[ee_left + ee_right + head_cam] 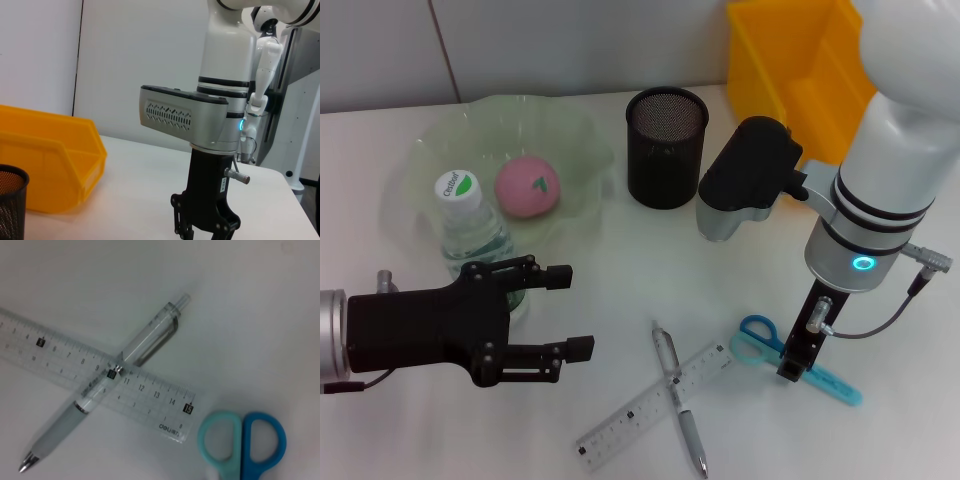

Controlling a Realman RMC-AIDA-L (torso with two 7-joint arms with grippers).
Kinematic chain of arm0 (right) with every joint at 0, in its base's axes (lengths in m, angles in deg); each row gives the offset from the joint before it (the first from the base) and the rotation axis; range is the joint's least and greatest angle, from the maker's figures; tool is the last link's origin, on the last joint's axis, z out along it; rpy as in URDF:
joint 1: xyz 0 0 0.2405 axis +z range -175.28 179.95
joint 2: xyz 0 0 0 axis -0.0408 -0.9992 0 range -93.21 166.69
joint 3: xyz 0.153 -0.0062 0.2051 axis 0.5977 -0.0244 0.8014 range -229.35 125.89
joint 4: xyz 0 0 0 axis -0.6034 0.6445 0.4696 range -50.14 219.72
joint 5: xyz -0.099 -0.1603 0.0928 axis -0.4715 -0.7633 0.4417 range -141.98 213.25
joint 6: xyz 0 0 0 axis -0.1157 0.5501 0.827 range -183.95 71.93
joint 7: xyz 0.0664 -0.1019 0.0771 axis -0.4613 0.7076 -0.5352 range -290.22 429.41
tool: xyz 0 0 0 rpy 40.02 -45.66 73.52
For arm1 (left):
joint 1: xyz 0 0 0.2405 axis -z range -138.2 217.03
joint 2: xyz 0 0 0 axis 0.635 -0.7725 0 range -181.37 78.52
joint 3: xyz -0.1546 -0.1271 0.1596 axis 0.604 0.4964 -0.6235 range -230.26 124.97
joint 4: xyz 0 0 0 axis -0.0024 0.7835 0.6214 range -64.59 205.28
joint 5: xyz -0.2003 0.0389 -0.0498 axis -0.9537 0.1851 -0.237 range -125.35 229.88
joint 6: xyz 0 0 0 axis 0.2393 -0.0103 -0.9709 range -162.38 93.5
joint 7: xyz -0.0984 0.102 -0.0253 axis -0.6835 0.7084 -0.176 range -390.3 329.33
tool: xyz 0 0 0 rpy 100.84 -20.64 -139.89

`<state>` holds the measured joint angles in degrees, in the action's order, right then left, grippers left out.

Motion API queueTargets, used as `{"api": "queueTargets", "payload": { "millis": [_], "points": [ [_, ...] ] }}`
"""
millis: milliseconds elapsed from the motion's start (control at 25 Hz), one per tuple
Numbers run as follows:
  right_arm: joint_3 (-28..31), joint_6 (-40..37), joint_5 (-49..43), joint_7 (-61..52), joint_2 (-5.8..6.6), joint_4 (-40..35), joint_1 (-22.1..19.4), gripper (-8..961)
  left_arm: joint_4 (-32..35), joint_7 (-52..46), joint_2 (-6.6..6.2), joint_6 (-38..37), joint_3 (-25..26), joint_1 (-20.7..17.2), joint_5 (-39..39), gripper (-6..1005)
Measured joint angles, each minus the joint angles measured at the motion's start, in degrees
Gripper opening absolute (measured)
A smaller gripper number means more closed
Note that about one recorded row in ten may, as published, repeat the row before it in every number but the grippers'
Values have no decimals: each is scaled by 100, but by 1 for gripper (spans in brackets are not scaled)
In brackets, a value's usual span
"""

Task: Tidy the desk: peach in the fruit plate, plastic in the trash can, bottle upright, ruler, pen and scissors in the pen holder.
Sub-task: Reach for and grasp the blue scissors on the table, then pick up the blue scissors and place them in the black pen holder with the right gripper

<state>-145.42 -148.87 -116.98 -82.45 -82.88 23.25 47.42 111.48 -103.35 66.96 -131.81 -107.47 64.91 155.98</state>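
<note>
The peach (528, 186) lies in the fruit plate (430, 150). In front of the plate the bottle (470, 228) stands upright, just behind my open left gripper (570, 312). Pen (678, 400) and ruler (650, 405) lie crossed on the desk (880, 440), the ruler on top of the pen. My right gripper (793, 368) hangs straight down over the scissors (760, 340), partly closed, holding them; the left wrist view shows its links spread. The scissors' handles (242, 442) lie beside the ruler's end. Plastic shows in every view.
The pen holder (665, 145) stands at the back centre, right of the plate. The trash can (800, 60) sits at the back right, behind my right arm. The left wrist view shows the trash can (50, 165) beside the pen holder (10, 200).
</note>
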Motion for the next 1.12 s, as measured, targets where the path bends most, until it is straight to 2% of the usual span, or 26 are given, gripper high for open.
{"api": "queueTargets", "payload": {
  "millis": [880, 1120],
  "points": [
    [-86, 146, 7, -26, -8, 131, -3, 304, 0, 0, 0, -10, -1, 8, 0, 817],
    [-99, 126, 53, -83, -8, 57, 0, 241, 7, 0, 0, -13, 3, 5, 0, 817]
  ]
}}
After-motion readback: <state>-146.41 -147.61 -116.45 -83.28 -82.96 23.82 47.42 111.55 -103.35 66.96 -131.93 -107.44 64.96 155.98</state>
